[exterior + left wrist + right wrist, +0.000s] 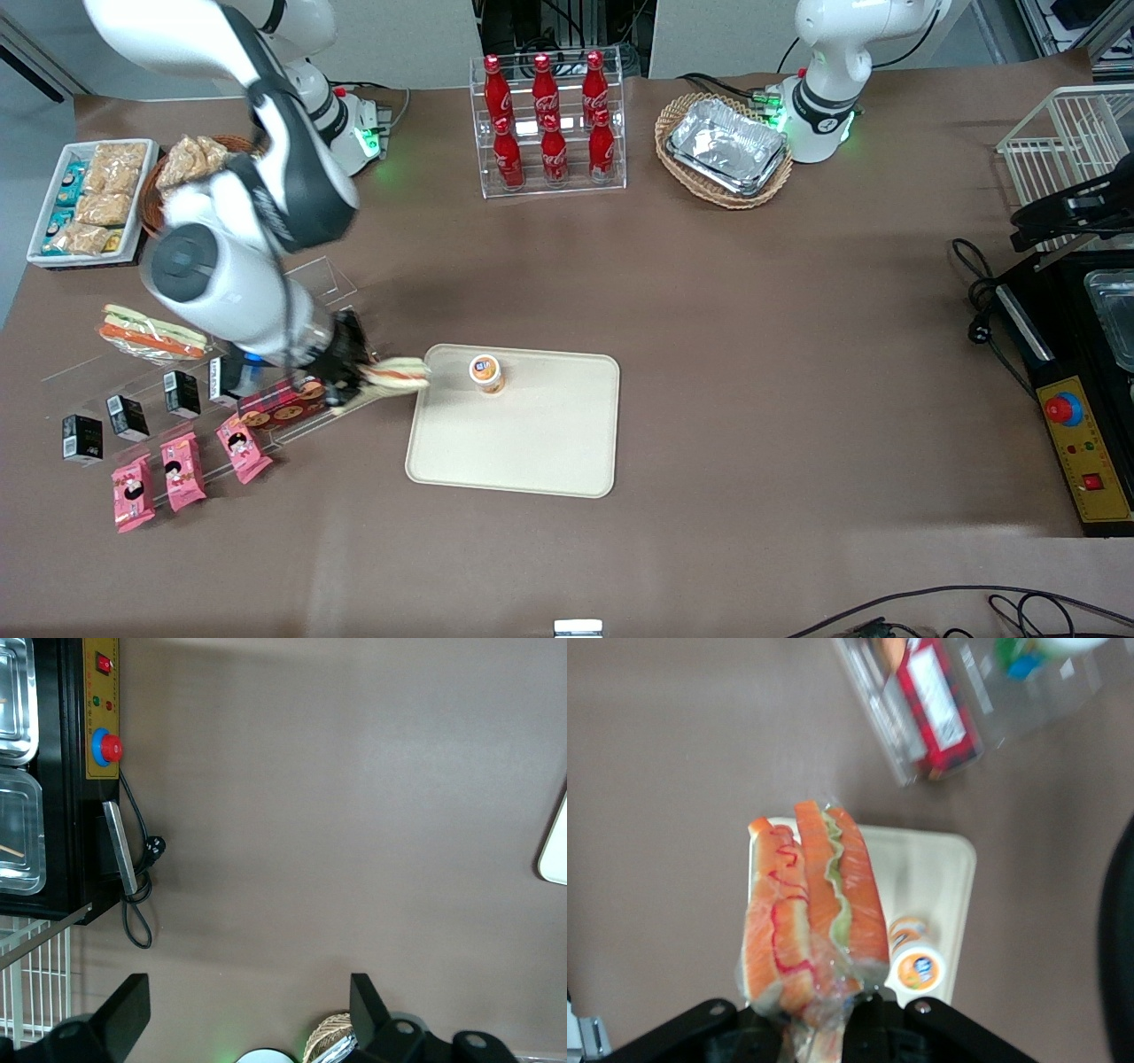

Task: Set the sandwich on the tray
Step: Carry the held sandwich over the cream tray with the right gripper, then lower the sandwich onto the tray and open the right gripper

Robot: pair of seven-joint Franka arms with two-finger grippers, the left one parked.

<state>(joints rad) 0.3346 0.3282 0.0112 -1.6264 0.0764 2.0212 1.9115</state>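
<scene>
I'm holding the sandwich clamped in the gripper, carried just at the tray edge nearest the working arm. I'm watching the small orange-lidded cup standing on the tray close by: releasing too early risks the wedge landing half off the rim, and overshooting risks tipping it.

Front view: high, looking down over whole bench. Right wrist view: close above tray, shared with front.
</scene>
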